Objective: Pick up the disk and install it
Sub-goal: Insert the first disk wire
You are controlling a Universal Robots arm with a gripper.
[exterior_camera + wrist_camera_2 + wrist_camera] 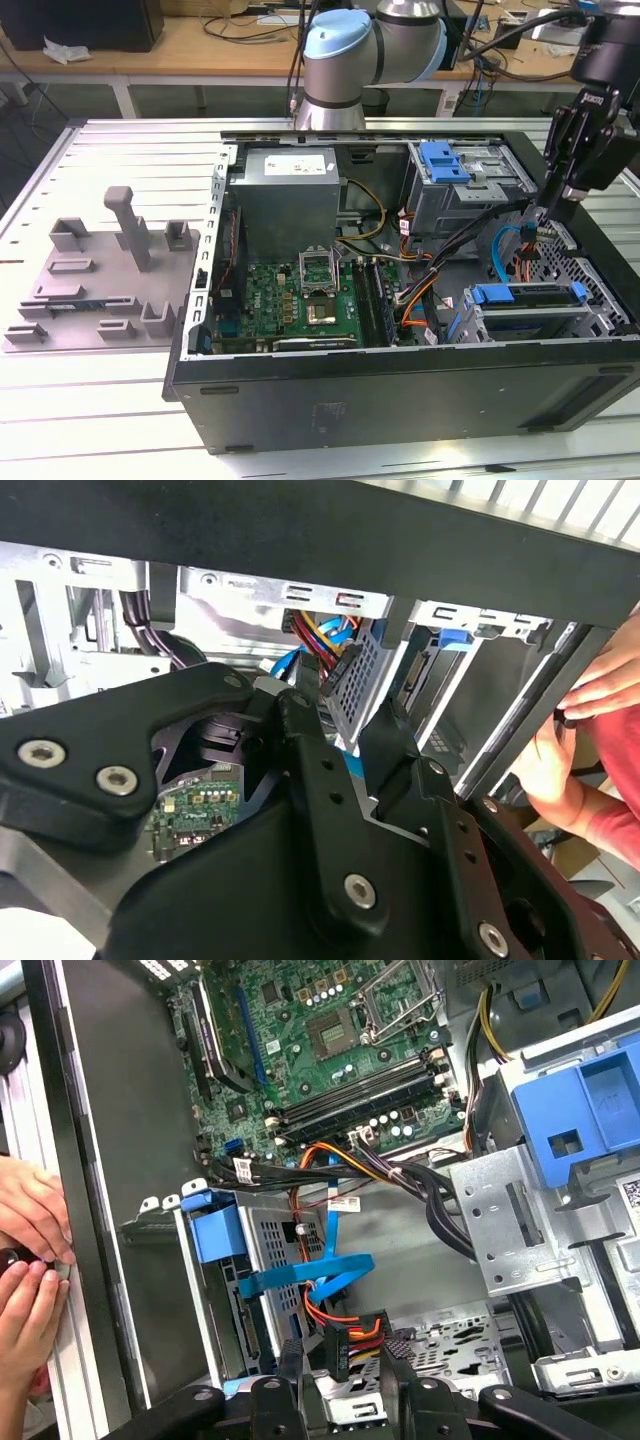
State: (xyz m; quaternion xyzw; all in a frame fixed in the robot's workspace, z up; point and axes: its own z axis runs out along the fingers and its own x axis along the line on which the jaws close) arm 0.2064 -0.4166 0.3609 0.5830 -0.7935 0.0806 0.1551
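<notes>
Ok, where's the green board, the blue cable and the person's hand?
green board (275, 295), exterior view, bare green part by the socket.
blue cable (300, 1277), first wrist view, its flat middle stretch.
hand (30, 1210), first wrist view, middle of the upper hand.

Nothing readable anywhere at the moment. White sticker (300, 162) on the power supply (290, 210) in the exterior view, print far too small to make out. Over in the first wrist view, little white cable tags (345, 1203) and a white label (630, 1195) by the drive cage (515, 1230), lettering just as illegible.
</notes>
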